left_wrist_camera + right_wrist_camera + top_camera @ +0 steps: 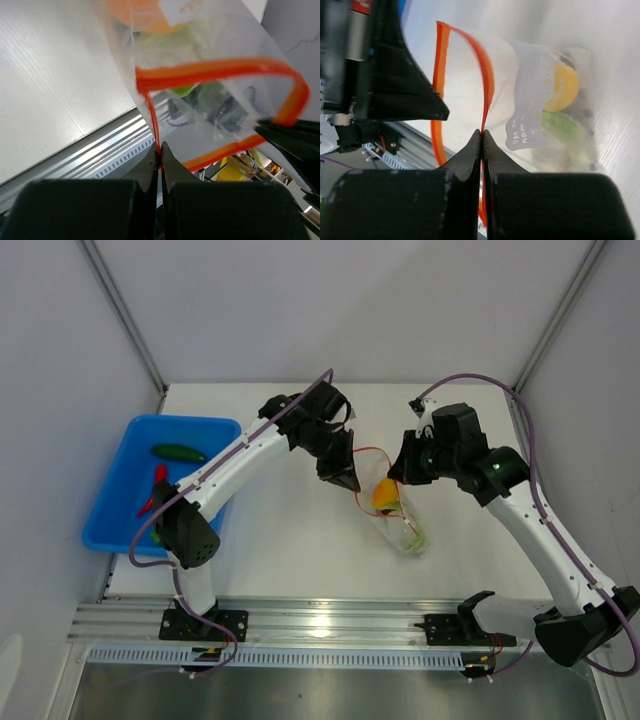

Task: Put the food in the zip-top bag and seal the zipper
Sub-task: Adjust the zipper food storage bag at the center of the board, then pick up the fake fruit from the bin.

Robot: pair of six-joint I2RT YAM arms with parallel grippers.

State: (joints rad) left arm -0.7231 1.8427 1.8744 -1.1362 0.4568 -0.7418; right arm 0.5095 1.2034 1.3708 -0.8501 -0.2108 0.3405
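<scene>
White table (280,570), centre: bag (410,535) mouth open. My left gripper (160,150) and right gripper (483,135) each pinch zipper (215,67). Orange piece (385,495) inside. Cucumber (178,452), chili (157,485) in blue tray (102,525), not yet bagged. Zipper unsealed.

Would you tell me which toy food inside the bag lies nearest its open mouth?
The orange-yellow piece: it sits just under the zipper, while the green pieces lie deeper in the bag.

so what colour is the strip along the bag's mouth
Orange-red. The zipper shows best in the left wrist view, ringing the zip-top bag's open mouth.
</scene>
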